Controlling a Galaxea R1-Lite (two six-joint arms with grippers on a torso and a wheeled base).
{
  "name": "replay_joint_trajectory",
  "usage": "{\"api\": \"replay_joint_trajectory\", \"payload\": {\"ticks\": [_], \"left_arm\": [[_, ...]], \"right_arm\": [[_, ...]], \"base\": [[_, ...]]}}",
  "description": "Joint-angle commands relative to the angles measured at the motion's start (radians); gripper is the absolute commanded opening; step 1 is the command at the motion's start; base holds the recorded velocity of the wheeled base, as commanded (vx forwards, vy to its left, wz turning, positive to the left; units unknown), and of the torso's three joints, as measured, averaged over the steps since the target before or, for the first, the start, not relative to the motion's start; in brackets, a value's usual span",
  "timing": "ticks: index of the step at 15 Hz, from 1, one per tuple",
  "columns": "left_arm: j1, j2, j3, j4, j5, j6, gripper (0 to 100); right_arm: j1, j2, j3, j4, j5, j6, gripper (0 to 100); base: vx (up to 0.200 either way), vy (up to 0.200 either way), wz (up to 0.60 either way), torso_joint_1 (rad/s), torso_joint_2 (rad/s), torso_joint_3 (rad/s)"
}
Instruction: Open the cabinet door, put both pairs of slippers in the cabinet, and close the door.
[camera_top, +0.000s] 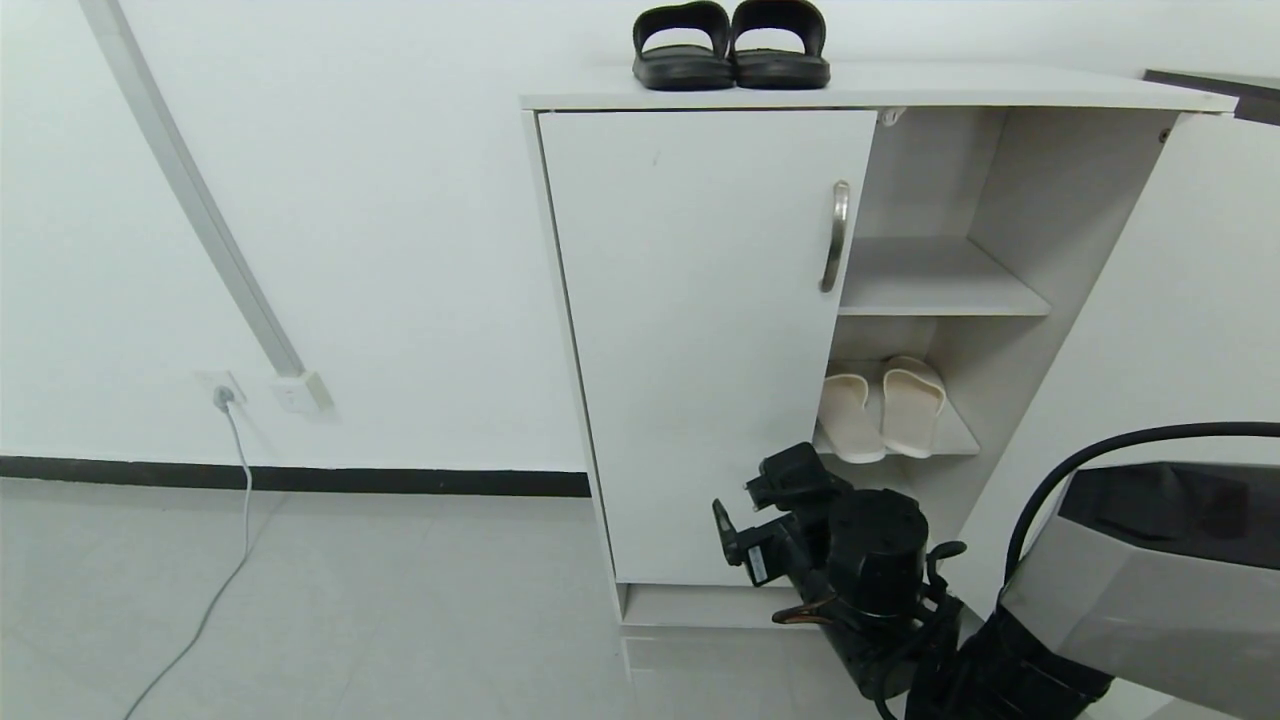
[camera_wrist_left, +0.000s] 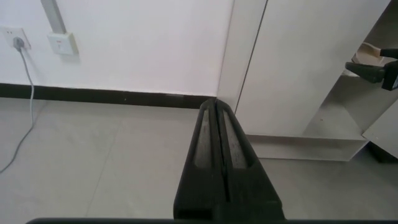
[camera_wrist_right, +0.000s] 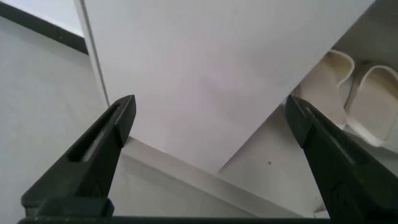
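Note:
A pair of black slippers (camera_top: 730, 45) rests on top of the white cabinet (camera_top: 900, 97). The cabinet's left door (camera_top: 700, 340) is closed, while its right door (camera_top: 1180, 300) stands swung wide. White slippers (camera_top: 880, 405) (camera_wrist_right: 354, 87) lie side by side on the lower shelf. My right gripper (camera_top: 757, 500) (camera_wrist_right: 208, 112) is open and holds nothing, low in front of the closed door's bottom corner, just below and left of the white slippers. My left gripper (camera_wrist_left: 216, 107) is shut and holds nothing, low above the floor, pointing at the cabinet's left front corner (camera_wrist_left: 227, 93).
The upper shelf (camera_top: 940, 285) is bare. A metal handle (camera_top: 835, 237) is on the closed door. On the wall to the left are a slanted conduit (camera_top: 190, 190) and a socket (camera_top: 222, 392) with a grey cable (camera_top: 235, 520) trailing over the open floor.

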Motion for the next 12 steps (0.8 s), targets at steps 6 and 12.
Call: {"api": "replay_joint_trajectory", "payload": {"ticks": [6,12], "left_arm": [[0.0,0.001,0.0,0.0,0.001,0.0,0],[0.0,0.001,0.0,0.0,0.001,0.004,0]], "right_arm": [[0.014,-0.003,0.013,-0.019,0.014,-0.002,100],[0.065,-0.064,0.001,-0.019,0.007,-0.039,100]], "base": [[0.0,0.0,0.0,0.002,-0.08,-0.125],[0.0,0.0,0.0,0.064,-0.46,-0.367]]}}
